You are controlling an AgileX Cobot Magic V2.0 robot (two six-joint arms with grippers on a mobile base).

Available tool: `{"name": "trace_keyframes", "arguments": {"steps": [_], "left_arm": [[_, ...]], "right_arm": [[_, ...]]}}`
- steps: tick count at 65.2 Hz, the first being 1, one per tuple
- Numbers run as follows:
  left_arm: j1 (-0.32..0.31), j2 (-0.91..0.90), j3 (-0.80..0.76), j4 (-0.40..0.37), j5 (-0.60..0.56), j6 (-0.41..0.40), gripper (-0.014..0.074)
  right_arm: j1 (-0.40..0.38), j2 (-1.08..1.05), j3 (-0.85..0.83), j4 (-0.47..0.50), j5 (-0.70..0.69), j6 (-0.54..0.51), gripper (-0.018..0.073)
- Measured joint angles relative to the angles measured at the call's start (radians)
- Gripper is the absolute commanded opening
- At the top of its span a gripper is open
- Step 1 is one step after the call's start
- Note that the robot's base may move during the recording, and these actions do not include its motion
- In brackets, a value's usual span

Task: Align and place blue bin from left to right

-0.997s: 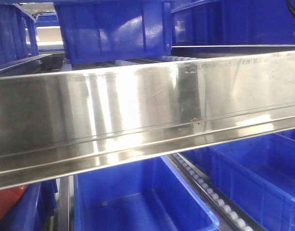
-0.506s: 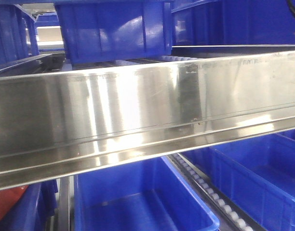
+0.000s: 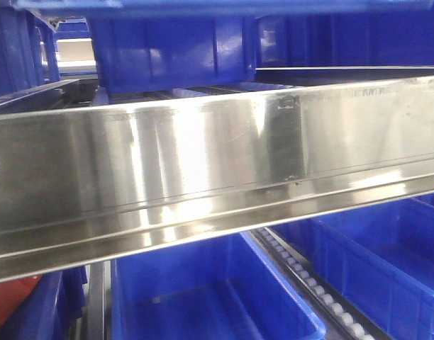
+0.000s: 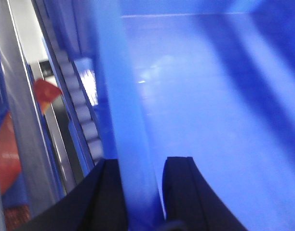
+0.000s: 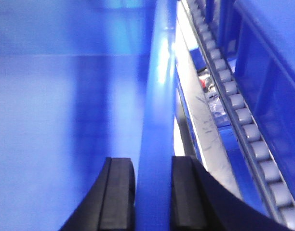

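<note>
A warehouse flow rack fills your front view. A broad, polished steel rail (image 3: pixel 203 163) crosses the whole frame, sloping down toward 8 o'clock, and it hides most of what stands behind it. Blue storage bins (image 3: pixel 203 297) sit below it at 6 and 4 o'clock, with a roller track (image 3: pixel 309 283) of small white wheels between them. More blue bins crowd the shelf above, from 10 to 2 o'clock, cut off by the top edge. A red object (image 3: pixel 8 304) shows at 8 o'clock, too cropped to identify.

In the left wrist view, the left gripper (image 4: pixel 138 197) sits at 6 o'clock. Its black fingers (image 4: pixel 106 197) are clamped on a side wall of the blue bin (image 4: pixel 200 96), whose floor spreads toward 1 o'clock. Rollers run just beside that wall at 10 o'clock.

The right gripper (image 5: pixel 152 197) pinches another side wall the same way, with the floor toward 10 o'clock and rollers from 1 to 4 o'clock. The left wrist view is blurred. From the front view you cannot tell which bin is the held one.
</note>
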Motion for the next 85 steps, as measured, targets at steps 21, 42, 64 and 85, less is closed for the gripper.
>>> {"name": "trace_keyframes", "arguments": {"steps": [21, 42, 64, 85], "left_arm": [[0.0, 0.028, 0.093, 0.023, -0.007, -0.039, -0.0009], [-0.002, 0.083, 0.095, 0.028, -0.025, -0.039, 0.0115], [-0.003, 0.083, 0.093, 0.042, -0.051, -0.021, 0.0614], [-0.003, 0.012, 0.091, 0.042, -0.053, 0.008, 0.0588]], "right_arm": [[-0.009, 0.1, 0.0, 0.015, -0.091, -0.053, -0.0081], [-0.039, 0.146, 0.0, 0.028, -0.126, -0.066, 0.0079], [-0.07, 0.135, -0.009, 0.028, -0.194, -0.068, 0.054], [-0.07, 0.101, -0.009, 0.035, -0.165, -0.068, 0.0385]]}}
